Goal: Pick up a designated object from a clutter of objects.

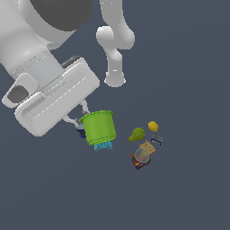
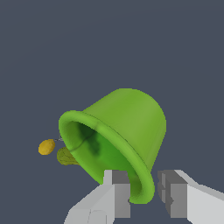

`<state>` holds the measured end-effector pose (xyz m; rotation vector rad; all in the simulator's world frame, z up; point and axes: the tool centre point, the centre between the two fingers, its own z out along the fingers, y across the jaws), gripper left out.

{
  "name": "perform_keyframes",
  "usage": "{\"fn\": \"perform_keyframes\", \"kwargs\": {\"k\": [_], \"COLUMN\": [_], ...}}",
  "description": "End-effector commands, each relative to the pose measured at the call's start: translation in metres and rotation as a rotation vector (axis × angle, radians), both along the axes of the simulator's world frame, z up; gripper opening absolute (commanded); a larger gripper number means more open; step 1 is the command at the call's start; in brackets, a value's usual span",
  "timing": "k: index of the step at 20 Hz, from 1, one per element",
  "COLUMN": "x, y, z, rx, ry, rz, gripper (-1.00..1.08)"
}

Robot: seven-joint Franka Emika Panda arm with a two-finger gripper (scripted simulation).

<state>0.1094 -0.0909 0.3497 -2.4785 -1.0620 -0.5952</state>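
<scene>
The lime-green cup (image 1: pixel 99 127) hangs tilted in the exterior view, its rim caught by my gripper (image 1: pixel 82 117). The wrist view shows the cup (image 2: pixel 127 131) close up, mouth turned toward the camera. My gripper (image 2: pixel 144 194) straddles the rim, one finger (image 2: pixel 117 194) inside the cup and the other outside. The jaws are shut on the rim. Most of the clutter lies toward the exterior view's right: a yellow-green lump (image 1: pixel 137 134), a lemon (image 1: pixel 153 126) and a clear ball (image 1: pixel 142 155). The cup partly hides a blue can (image 1: pixel 81 131) and a cyan block (image 1: pixel 103 146).
Small boxes (image 1: pixel 147 146) lie under and around the clear ball on the dark grey floor. The arm's white base (image 1: pixel 115 76) stands behind the group. In the wrist view the lemon (image 2: pixel 46 147) and the lump (image 2: pixel 66 156) peek out beside the cup's rim.
</scene>
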Motion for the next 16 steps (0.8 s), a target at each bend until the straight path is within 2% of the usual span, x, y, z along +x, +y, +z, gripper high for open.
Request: {"fn": "perform_keyframes", "kwargs": {"k": [1,8,16], "x": [0.0,-0.003,-0.005], "y": [-0.004,-0.011,-0.014], "z": [0.015,0.039,0.048], "rx": [0.013,0.04,0.052], "ry": [-0.054,-0.145,-0.176], "rz": [0.013,0.037,0.046], "gripper": [-1.0,-1.0,-1.0]}}
